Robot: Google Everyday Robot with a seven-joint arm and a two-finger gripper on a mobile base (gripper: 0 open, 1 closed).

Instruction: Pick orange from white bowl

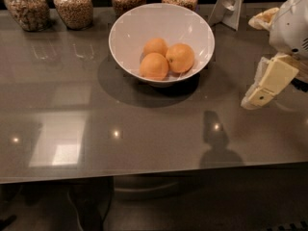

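The white bowl (pixel 126 30) stands at the back middle of the grey table (pixel 144 129). Three oranges lie together inside it: one at the back (pixel 155 46), one at the front left (pixel 154 66) and one at the right (pixel 180 57). I cannot tell which of them has the dark stem dot. My gripper (pixel 257 96), cream-coloured on a white arm, hangs above the table's right side, to the right of the bowl and well apart from it. It holds nothing that I can see.
Several glass jars of grain (pixel 73 6) line the table's back edge behind the bowl. A white stand (pixel 230 6) is at the back right. The table's front edge runs across the lower part of the view.
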